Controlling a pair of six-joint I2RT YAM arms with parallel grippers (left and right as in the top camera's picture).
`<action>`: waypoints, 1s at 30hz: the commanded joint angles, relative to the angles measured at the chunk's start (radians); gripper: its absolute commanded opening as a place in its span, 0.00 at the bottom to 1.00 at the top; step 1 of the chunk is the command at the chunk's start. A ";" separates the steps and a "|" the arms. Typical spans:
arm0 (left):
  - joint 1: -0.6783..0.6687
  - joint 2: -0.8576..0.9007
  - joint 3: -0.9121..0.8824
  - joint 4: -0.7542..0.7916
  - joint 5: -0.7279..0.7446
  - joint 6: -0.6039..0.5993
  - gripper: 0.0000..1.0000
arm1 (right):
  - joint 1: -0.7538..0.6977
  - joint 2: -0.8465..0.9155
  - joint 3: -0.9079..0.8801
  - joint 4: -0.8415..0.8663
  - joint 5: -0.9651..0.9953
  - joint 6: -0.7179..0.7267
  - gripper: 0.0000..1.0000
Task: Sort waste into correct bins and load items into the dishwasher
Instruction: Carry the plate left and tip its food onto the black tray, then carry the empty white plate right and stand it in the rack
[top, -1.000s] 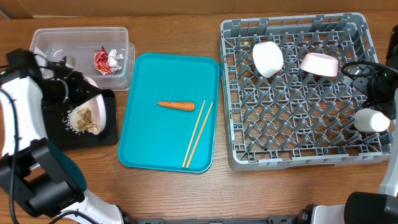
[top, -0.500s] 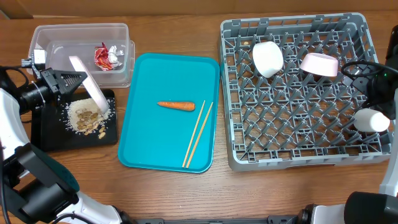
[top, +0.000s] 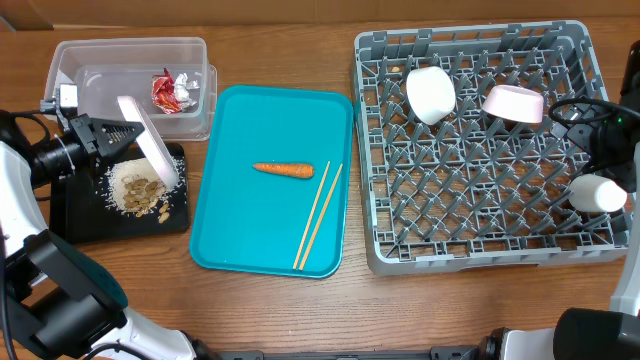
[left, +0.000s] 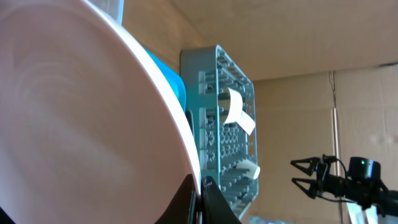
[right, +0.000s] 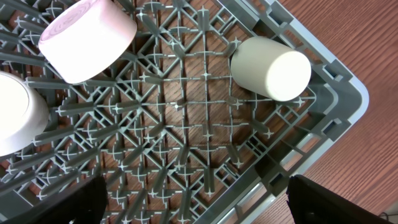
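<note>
My left gripper (top: 112, 133) is shut on the rim of the round white plate (top: 150, 145), held on edge over the black tray (top: 75, 215). The plate fills the left part of the left wrist view (left: 87, 118), my fingers (left: 200, 196) pinching its rim. Beige food scraps and white crumbs (top: 137, 191) lie in the black tray. The foil wrapper (top: 171, 92) lies in the clear tub (top: 70, 60). The carrot (top: 283, 169) and chopsticks (top: 318, 214) lie on the teal tray (top: 240, 240). The grey rack (top: 480, 235) holds two bowls (top: 431, 93) (top: 513, 102) and the cup (top: 597, 193). My right gripper (right: 193, 202) is open above the rack.
The right wrist view shows the pinkish bowl (right: 87, 37), the cup (right: 271, 66) lying on its side and the rack's corner (right: 348, 93). Black cables (top: 575, 110) run over the rack's right side. Bare wooden table lies in front.
The plate has shifted slightly from half a second ago; one second ago it lay lower and flatter over the black tray with scraps on it. The right arm has not moved.
</note>
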 joint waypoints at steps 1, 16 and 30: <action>0.005 -0.040 0.025 -0.058 -0.008 0.055 0.04 | 0.002 -0.010 0.021 0.002 0.002 -0.003 0.95; 0.001 -0.045 0.025 -0.114 -0.167 0.077 0.04 | 0.002 -0.010 0.021 0.002 0.002 -0.003 0.95; -0.235 -0.124 0.025 -0.163 0.077 0.118 0.04 | 0.002 -0.010 0.021 -0.010 0.002 -0.006 0.96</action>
